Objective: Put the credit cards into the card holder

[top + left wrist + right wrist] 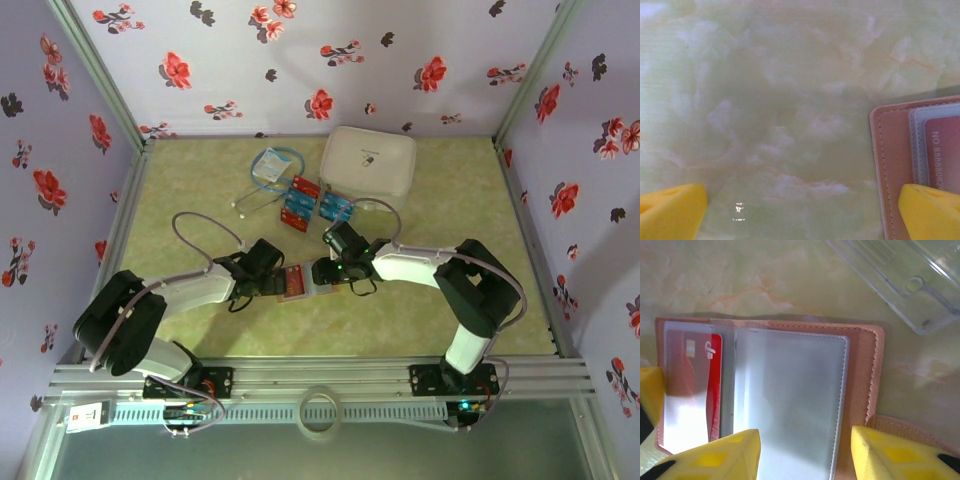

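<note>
**Pin the holder, lift clear of the sleeve**

Left of centre in the top view, the left pincer (266,281) stands wide apart, gripping nothing. Its wrist view shows one yellow fingertip (930,212) over the corner of the open tan-brown card holder (892,160); pressing there would likely stop it sliding. A red credit card (715,370) sits in the left clear sleeve (685,425). The right pincer (805,452), jaws apart and empty, should rise straight without snagging the empty right sleeve (790,405), then fetch from the red and blue loose cards (315,207) at upper centre.
</note>
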